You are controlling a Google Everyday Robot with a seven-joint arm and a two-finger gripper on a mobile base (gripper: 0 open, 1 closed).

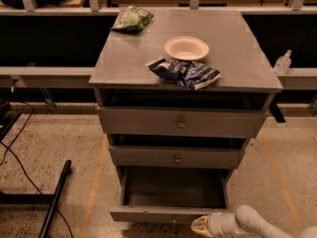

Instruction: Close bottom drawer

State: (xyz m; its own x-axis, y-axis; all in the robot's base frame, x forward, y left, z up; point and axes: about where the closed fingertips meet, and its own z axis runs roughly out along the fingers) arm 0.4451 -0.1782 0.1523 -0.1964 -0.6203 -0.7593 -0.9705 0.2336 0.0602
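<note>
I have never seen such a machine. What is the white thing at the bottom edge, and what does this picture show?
One camera looks down at the front of a grey wooden cabinet with three drawers; where the camera is mounted is unknown. The white tube at lower right is the robot's arm. Its tip is the gripper, the robot's hand, close to the front panel of the pulled-out grey bottom drawer. Nothing visible is held. On top lie a white round bowl, a crumpled blue snack bag and a green bag.

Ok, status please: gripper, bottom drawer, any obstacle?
Bottom drawer open, pulled out. Gripper low, by its front, right end. No obstacle seen.
</note>
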